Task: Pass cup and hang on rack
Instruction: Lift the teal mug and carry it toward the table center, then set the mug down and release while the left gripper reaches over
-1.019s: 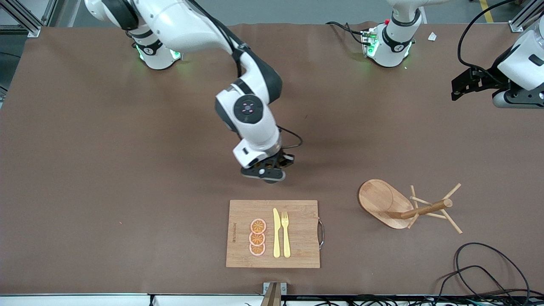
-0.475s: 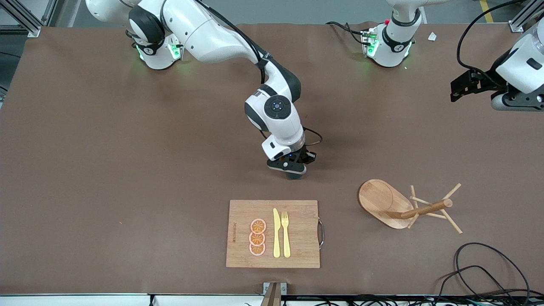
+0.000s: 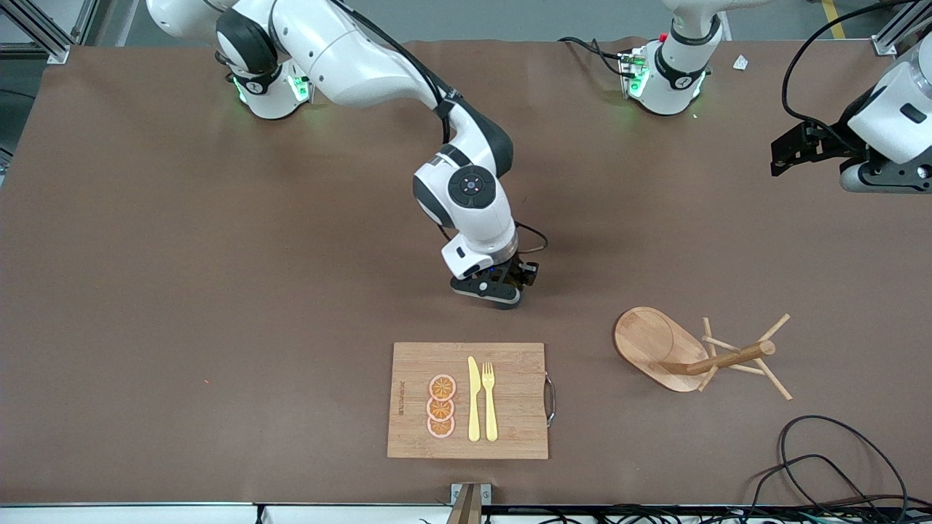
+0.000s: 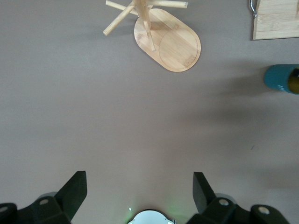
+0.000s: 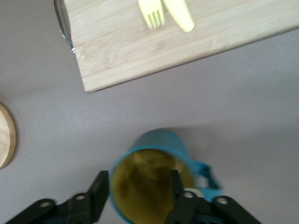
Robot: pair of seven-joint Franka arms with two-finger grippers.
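My right gripper (image 3: pixel 502 291) has just slid along the middle of the table toward the left arm's end. It is low over the brown table, a bit farther from the front camera than the handle corner of the cutting board (image 3: pixel 467 400).

A second ago its fingers were shut tight. Now they stand apart. In the right wrist view one finger (image 5: pixel 99 186) is outside the cup (image 5: pixel 149 172) and the other is inside it, with a gap at the wall, so I think I have let go.

The cup looks to be standing on the table right under that gripper, mouth up, with its little handle sticking out to one side. The left wrist view shows it too, near the board's handle.

To me that means the first half of the pass is done.

My left gripper (image 3: pixel 801 145) waits, spread wide and holding nothing, high over the table.

The rack (image 3: pixel 659 346) stands near the edge close to the front camera, apart from the cup, and its pegs are bare.
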